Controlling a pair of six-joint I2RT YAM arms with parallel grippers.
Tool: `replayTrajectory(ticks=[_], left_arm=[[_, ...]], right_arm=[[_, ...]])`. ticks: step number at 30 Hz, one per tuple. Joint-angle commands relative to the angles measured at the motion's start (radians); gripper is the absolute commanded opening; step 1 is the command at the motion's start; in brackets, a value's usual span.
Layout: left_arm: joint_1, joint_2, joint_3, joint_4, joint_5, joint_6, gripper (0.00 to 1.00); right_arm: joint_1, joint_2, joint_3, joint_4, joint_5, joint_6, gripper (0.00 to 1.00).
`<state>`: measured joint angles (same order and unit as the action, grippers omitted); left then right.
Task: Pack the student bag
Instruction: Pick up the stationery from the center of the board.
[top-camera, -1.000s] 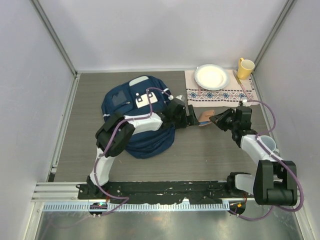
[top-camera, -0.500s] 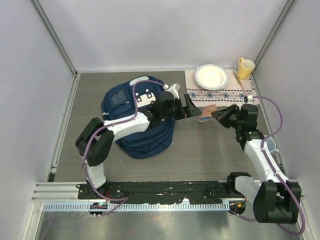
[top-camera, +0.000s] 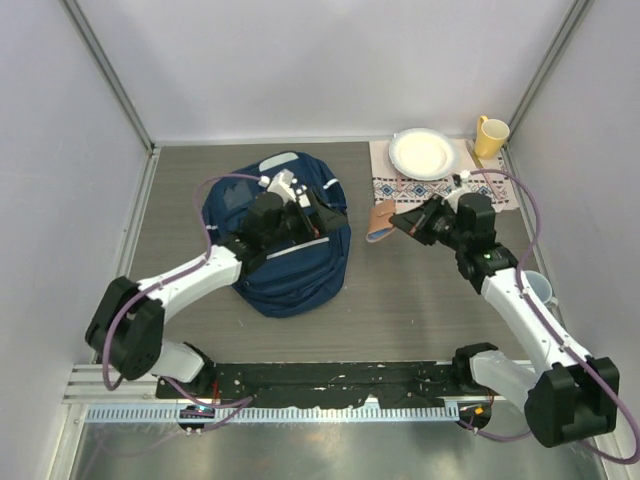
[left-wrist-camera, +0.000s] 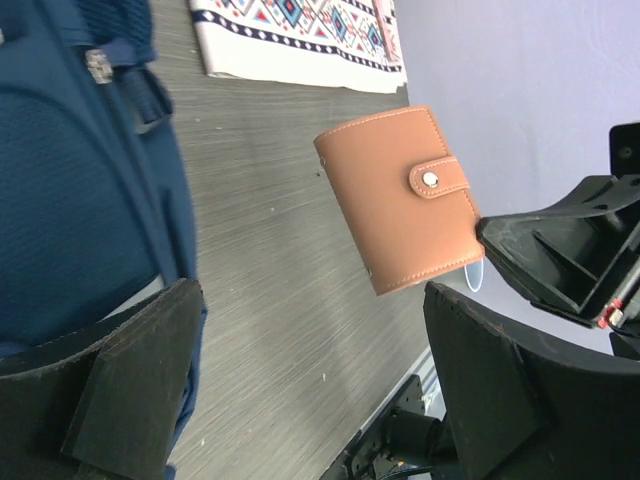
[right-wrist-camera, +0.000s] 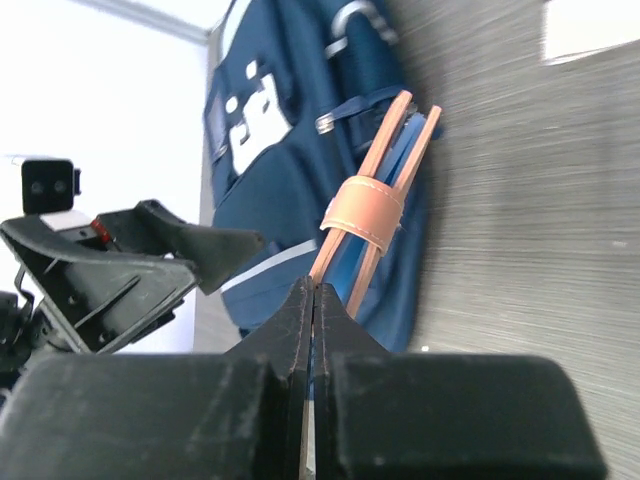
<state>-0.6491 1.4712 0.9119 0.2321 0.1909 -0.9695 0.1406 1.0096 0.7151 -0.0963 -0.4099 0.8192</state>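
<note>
Beyond the student bag (top-camera: 285, 250), toward the far right corner of the grey wood-grain surface (top-camera: 420, 290), lies a patterned cloth (top-camera: 440, 188). A white plate (top-camera: 424, 153) sits on the cloth, and a yellow mug (top-camera: 490, 136) stands at its far right corner. Between the bag and the cloth, just off the bag's right side, a tan leather wallet (top-camera: 382, 220) hangs above the surface, its strap fastened with a snap button. Nothing lies between it and the bag.

The bag, navy with a white buckle patch on its front, lies flat left of the middle of the surface.

The left tool (top-camera: 318, 215) hovers over the bag's right edge. It is released, with its fingers (left-wrist-camera: 130, 380) spread wide and nothing between them, and it faces the wallet. The right tool (top-camera: 402, 222) is on the wallet's far side from the bag. It is clenched on the wallet's corner and holds the wallet edge-on toward the bag's front pockets.
</note>
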Motion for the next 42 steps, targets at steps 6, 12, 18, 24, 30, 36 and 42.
replayTrajectory(ticks=[6,12,18,24,30,36,42], left_arm=[[0.077,-0.396,-0.159,-0.166,-0.182,0.049,1.0],[0.08,-0.537,-0.314,-0.168,-0.238,-0.017,0.99],[0.088,-0.531,-0.35,-0.153,-0.158,-0.034,1.0],[0.088,-0.419,-0.426,0.051,-0.071,-0.127,0.99],[0.08,-0.31,-0.45,0.185,-0.044,-0.173,1.0],[0.063,-0.237,-0.45,0.311,-0.071,-0.198,1.0],[0.037,-0.151,-0.418,0.375,-0.096,-0.231,1.0]], right_arm=[[0.309,0.138,0.109,0.21,0.088,0.057,0.01],[0.372,0.234,0.001,0.44,-0.006,0.15,0.01],[0.373,0.294,-0.115,0.504,-0.006,0.16,0.01],[0.372,0.311,-0.157,0.559,0.022,0.219,0.01],[0.372,0.325,-0.158,0.616,0.028,0.307,0.01],[0.372,0.328,-0.174,0.621,0.0,0.343,0.01],[0.372,0.316,-0.203,0.645,-0.02,0.373,0.01]])
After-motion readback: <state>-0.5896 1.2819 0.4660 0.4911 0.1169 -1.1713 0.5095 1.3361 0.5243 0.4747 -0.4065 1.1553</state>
